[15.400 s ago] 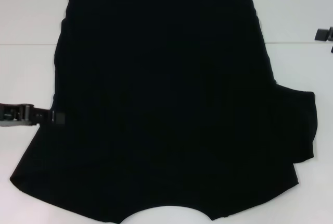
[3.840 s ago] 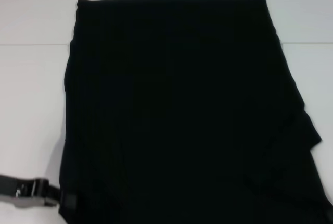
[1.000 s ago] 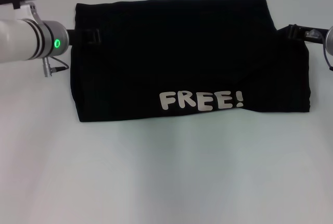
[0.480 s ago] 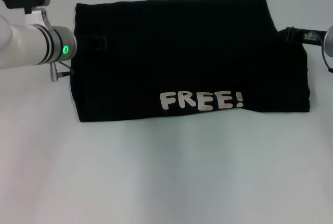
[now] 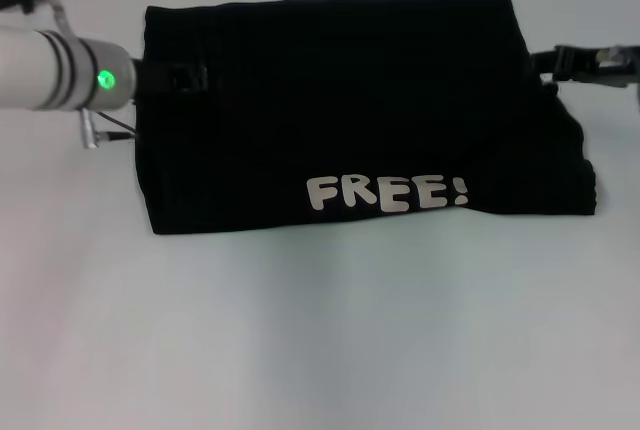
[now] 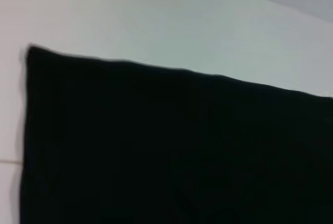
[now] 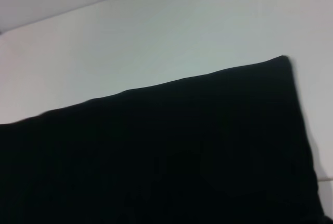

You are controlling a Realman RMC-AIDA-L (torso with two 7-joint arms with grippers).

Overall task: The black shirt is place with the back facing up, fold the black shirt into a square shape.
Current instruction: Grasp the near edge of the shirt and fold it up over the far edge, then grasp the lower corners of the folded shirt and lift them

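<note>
Surface (image 5: 320, 340): bare white near the onlooker.
Black shirt (image 5: 350, 120): folded wide rectangle mid-surface, "FREE!" along near edge.
Left tool (image 5: 183, 77): over far-left corner; finger state cannot be told.
Right tool (image 5: 572, 58): beside far-right edge; likewise unclear.
Advice: release both corners together, withdraw outward without dragging cloth.

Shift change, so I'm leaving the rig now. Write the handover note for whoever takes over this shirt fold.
Left claw: at the left side of the black shirt, over the cloth near the far corner; grip unclear.
Right claw: at the shirt's right edge, near the far corner; grip unclear.
Shirt: lies on the white table as a wide folded rectangle, white FREE! lettering up, along the near edge.
Done: folded to a flat rectangle.
Left: it is wider than deep, so probably one more side-to-side fold to square it.
</note>
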